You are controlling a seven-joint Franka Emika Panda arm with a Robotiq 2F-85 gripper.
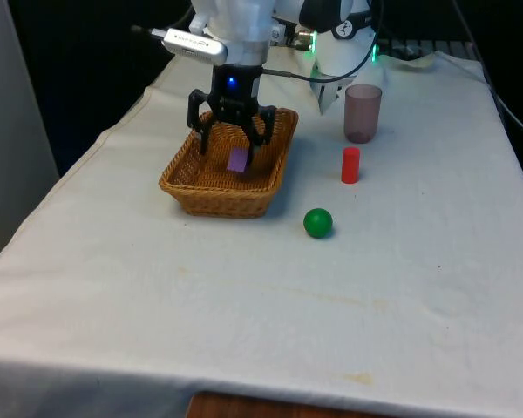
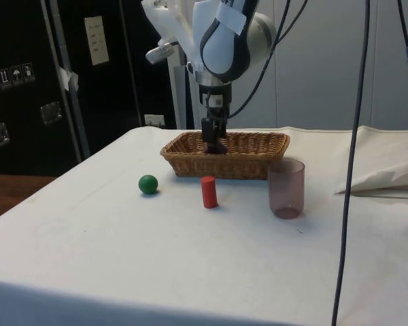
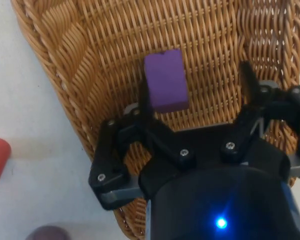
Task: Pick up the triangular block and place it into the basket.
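Note:
A purple block lies inside the wicker basket, on its woven floor. In the wrist view the purple block shows a flat rectangular face and sits close to one finger, free of the other. My gripper hangs open just above the block, its fingers spread inside the basket's rim. From the side, the gripper dips below the rim of the basket.
A red cylinder stands just off the basket, towards the front view's right. A green ball lies nearer the camera. A translucent mauve cup stands behind the cylinder. Folded white cloth lies at the side view's right.

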